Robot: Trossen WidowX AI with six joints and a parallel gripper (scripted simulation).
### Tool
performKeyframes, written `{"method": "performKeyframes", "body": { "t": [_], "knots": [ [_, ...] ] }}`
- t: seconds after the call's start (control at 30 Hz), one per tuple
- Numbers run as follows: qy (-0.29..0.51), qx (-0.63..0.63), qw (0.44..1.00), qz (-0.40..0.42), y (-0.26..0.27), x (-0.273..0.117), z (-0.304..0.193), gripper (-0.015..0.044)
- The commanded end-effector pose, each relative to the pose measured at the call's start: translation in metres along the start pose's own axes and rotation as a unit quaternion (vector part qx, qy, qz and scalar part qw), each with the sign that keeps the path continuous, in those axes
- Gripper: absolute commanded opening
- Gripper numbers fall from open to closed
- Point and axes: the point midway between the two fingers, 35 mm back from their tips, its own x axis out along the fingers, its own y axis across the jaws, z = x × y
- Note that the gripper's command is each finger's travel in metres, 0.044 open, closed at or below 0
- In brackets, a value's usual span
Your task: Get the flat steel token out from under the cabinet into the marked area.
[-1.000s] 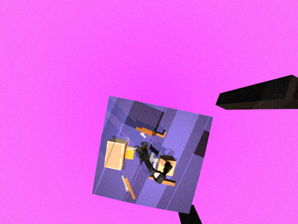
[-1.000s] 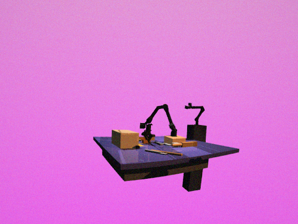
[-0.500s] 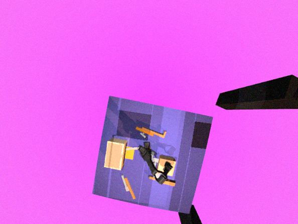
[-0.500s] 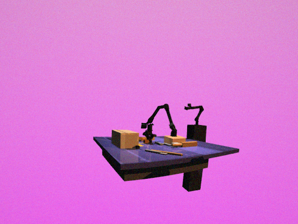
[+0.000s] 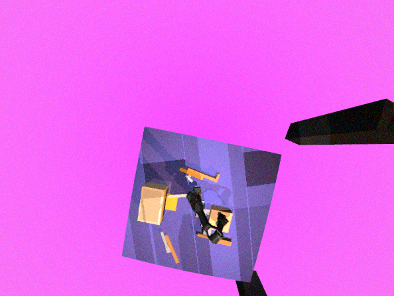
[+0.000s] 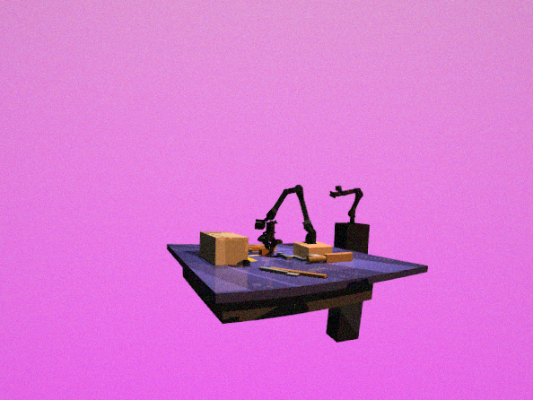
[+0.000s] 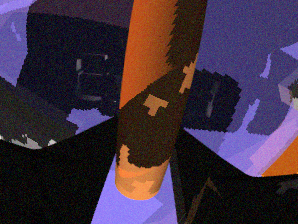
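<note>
One pincer (image 6: 270, 255) (image 7: 145, 127), partly open, clamped on orange rod (image 7: 145, 100); cabinet (image 5: 152, 204) (image 6: 223, 248) contents hidden.

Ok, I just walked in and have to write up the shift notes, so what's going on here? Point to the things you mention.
The arm's pincer (image 5: 192, 196) (image 6: 270, 254) is closed on an orange rod-like handle (image 7: 150, 75) in front of the cabinet (image 5: 152, 206) (image 6: 224, 248). A pale bar reaches from the pincer toward the cabinet, past the yellow patch (image 5: 171, 203). No token can be made out in these views.
</note>
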Motion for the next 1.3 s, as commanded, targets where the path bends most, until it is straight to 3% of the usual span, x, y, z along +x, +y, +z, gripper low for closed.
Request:
{"method": "performKeyframes", "body": {
  "t": [0.0,1.27],
  "knots": [
    [0.001,0.0,1.0,0.002,0.001,0.001,-0.008,0.0],
    [0.001,-0.047,0.999,0.0,-0.04,-0.004,-0.011,0.0]
  ]
}}
